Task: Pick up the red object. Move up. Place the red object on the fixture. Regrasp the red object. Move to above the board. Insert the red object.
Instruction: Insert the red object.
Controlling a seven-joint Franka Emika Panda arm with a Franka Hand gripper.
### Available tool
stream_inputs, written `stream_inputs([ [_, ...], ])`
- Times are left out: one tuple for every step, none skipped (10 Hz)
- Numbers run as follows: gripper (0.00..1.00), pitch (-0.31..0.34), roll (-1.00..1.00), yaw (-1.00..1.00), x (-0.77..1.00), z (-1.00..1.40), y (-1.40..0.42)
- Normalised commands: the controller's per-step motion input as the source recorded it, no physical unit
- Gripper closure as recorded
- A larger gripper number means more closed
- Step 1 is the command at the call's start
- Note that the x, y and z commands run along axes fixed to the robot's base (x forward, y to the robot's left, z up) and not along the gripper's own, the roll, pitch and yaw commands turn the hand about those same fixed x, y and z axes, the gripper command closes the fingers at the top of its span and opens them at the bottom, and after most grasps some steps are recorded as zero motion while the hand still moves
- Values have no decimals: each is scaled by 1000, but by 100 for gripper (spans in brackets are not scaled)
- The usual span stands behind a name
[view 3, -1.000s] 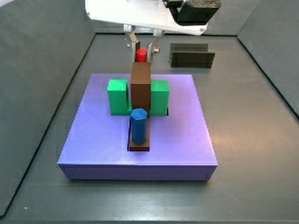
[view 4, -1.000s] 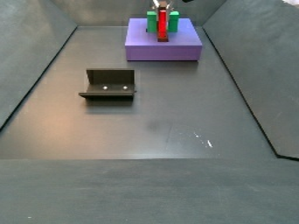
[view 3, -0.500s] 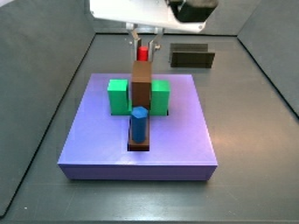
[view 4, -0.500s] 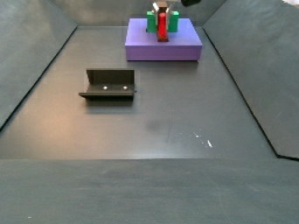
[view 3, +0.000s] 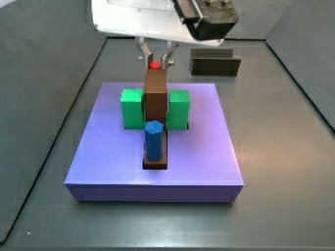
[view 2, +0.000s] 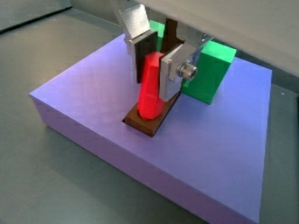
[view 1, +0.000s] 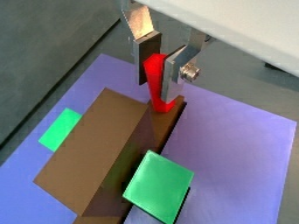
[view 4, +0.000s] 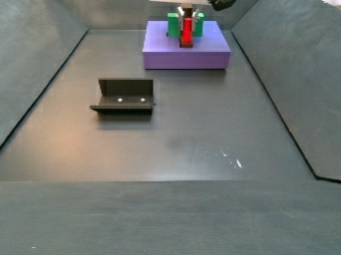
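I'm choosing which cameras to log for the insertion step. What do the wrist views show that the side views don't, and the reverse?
Only the wrist views show the end effector closely: silver fingers clamping the red object, its lower end at the end of the brown bar.

Only the side views show the fixture standing apart on the floor, and the blue cylinder on the bar.

Both show the board and the green blocks, with the end effector over the board.

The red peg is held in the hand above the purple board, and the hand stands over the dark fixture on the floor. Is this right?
Not quite. The hand does hold the red peg, but over the purple board, at the brown bar. A side view shows the fixture standing far away on the floor.
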Motion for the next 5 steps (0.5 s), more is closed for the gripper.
stream_inputs([
  [100,0,0,0,166,-377,23],
  [100,0,0,-49,171,-423,143],
  [100,0,0,-34,83,-311,40],
  [100,0,-16,-9,11,0,0],
  [100,0,0,0,0,0,0],
])
